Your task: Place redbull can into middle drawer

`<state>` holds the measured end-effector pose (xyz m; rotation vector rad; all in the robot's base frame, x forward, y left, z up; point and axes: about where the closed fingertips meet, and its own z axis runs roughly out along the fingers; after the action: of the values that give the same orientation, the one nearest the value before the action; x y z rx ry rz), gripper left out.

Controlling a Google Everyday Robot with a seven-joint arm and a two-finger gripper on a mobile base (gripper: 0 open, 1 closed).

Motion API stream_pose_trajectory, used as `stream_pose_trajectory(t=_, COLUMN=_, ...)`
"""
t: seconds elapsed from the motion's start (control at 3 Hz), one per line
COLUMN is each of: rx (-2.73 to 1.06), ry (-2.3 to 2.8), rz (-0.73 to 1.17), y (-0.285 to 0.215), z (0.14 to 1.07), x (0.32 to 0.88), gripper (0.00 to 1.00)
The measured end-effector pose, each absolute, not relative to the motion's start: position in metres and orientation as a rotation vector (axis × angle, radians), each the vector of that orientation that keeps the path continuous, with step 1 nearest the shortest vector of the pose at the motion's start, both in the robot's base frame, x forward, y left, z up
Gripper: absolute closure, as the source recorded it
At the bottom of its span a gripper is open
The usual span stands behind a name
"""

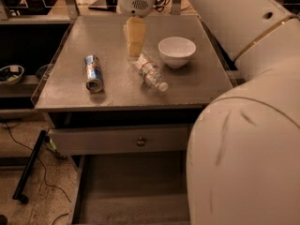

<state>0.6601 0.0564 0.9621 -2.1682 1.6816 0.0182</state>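
Note:
The redbull can (93, 72) lies on its side on the left part of the grey cabinet top (108, 95), blue and silver with its end facing me. My gripper (134, 37) hangs over the back middle of the top, right of the can and apart from it, just behind the clear bottle. It holds nothing that I can see. The middle drawer (133, 191) is pulled out below, with a bare grey floor. My arm hides its right part.
A clear plastic water bottle (149, 71) lies on its side in the middle of the top. A white bowl (176, 51) stands to its right. A closed drawer front with a brass knob (140, 141) sits above the open drawer. My white arm (243, 139) fills the right side.

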Motion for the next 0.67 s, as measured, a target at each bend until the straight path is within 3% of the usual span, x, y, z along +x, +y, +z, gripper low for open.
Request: stream_pose_trajectory(t=0.67, rx=-2.223, ry=1.69, rz=-0.078, y=0.076, z=0.956, x=0.669, gripper=0.0)
